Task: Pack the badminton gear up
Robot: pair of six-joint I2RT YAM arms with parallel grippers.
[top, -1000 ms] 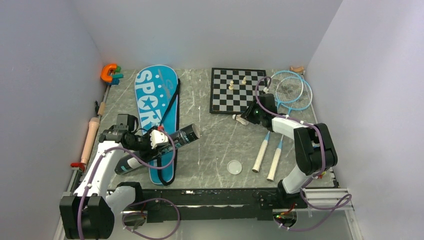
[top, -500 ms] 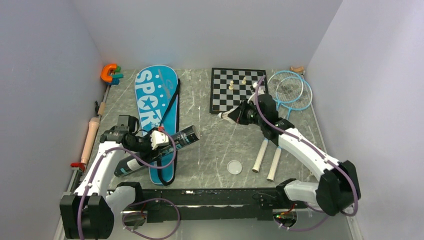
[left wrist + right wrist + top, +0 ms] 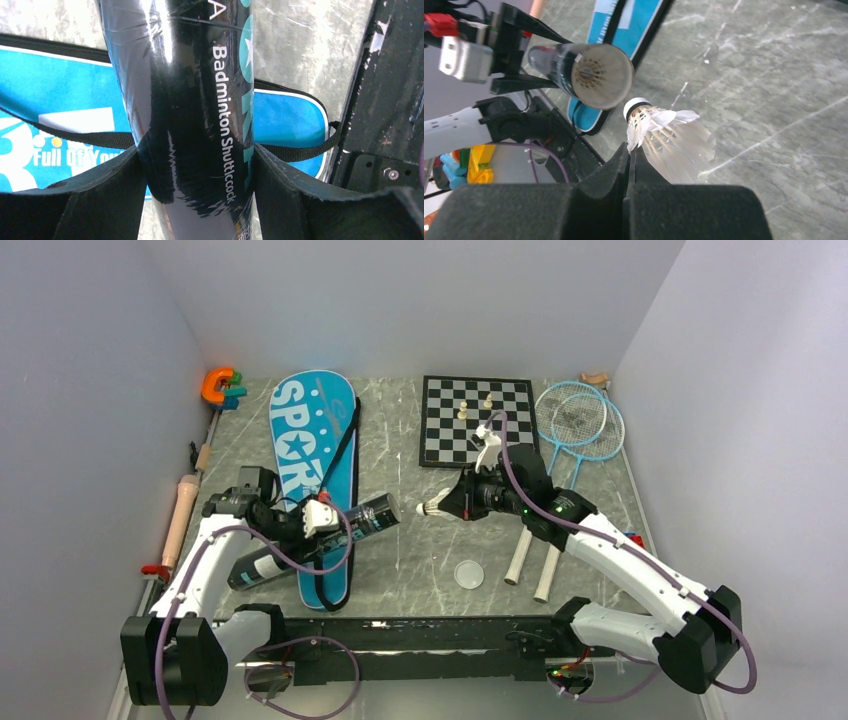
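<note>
Counting two rackets [image 3: 578, 422]; one bag [image 3: 300, 410]; one tube [image 3: 365, 512]; one held shuttlecock [image 3: 436, 508]

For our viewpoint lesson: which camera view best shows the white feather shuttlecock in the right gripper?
The right wrist view: the white feather shuttlecock sits close, cork and feathers clear, pinched by the right gripper. The top view shows it small and distant; the left wrist view misses it.

open gap between shuttlecock [image 3: 435, 508] and tube [image 3: 345, 523] mouth, chessboard [image 3: 445, 440] behind
</note>
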